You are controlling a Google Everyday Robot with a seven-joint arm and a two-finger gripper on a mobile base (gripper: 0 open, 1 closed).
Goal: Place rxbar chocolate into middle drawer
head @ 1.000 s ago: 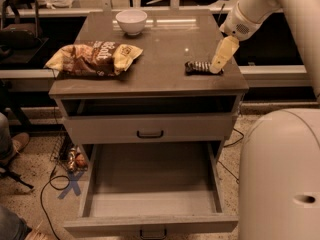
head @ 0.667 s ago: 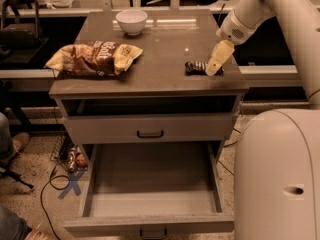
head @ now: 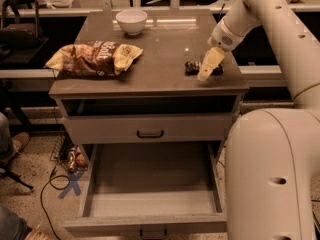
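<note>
The rxbar chocolate [head: 194, 67], a small flat dark bar with pale stripes, lies on the right side of the cabinet top [head: 160, 54]. My gripper [head: 207, 69] hangs just over the bar's middle, its pale fingers [head: 210, 63] pointing down and covering part of it. The middle drawer [head: 152, 186] is pulled out wide below, its grey tray empty, its black handle at the front bottom edge.
A brown-and-yellow chip bag [head: 92, 58] lies on the left of the top. A white bowl [head: 131, 21] stands at the back. The upper drawer front [head: 150, 129] with a black handle is shut. My robot body [head: 272, 174] fills the right foreground. Cables lie on the floor at left.
My gripper has moved left and down from beside the bar's right end to over the bar. The bar, bag, bowl and drawer have not moved.
</note>
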